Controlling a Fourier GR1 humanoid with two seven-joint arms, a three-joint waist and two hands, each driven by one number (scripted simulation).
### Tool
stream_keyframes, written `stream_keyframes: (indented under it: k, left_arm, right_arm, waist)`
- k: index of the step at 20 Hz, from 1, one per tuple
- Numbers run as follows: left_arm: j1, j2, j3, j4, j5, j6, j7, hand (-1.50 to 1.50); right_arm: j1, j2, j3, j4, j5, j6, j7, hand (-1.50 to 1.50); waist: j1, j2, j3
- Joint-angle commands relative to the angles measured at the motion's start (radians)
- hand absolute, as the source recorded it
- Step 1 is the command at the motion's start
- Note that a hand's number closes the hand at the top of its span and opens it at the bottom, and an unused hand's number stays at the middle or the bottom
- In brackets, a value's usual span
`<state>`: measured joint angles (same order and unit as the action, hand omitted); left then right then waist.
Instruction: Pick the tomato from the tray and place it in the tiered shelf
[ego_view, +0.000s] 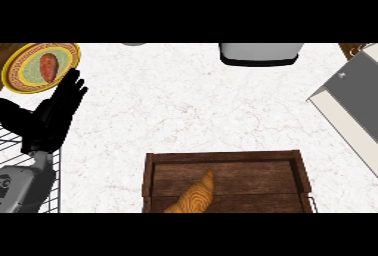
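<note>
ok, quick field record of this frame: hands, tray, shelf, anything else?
left hand: open, fingers up, resting at left edge
right hand: not in view
tray: wooden, bottom centre
tray contents: one orange-brown elongated item; no tomato visible
wire shelf: lower left, partly behind left arm
plate: top left, holds reddish item

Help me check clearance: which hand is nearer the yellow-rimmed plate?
Left. The left hand rests open just below and right of the plate, fingers near its rim; the right hand is not in view.
</note>
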<state>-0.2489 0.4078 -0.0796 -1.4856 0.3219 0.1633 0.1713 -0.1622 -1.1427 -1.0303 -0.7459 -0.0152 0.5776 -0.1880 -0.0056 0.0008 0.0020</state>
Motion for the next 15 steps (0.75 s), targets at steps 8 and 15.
stream_keyframes:
  k: [8, 15]
  left_arm:
    - [0.05, -0.025, 0.003, -0.044, -0.021, 0.02, 0.005, 0.0]
    - [0.023, -0.005, 0.037, 0.015, -0.019, 0.0, -0.001, 0.0]
  right_arm:
    - [0.225, -0.165, -0.117, 0.3, -0.043, 0.338, -0.333, -1.5]
    - [0.308, -0.141, -0.087, 0.191, -0.033, 0.323, -0.49, -1.5]
  waist:
    - [-0.026, -0.008, 0.005]
    - [-0.032, -0.007, 0.003]
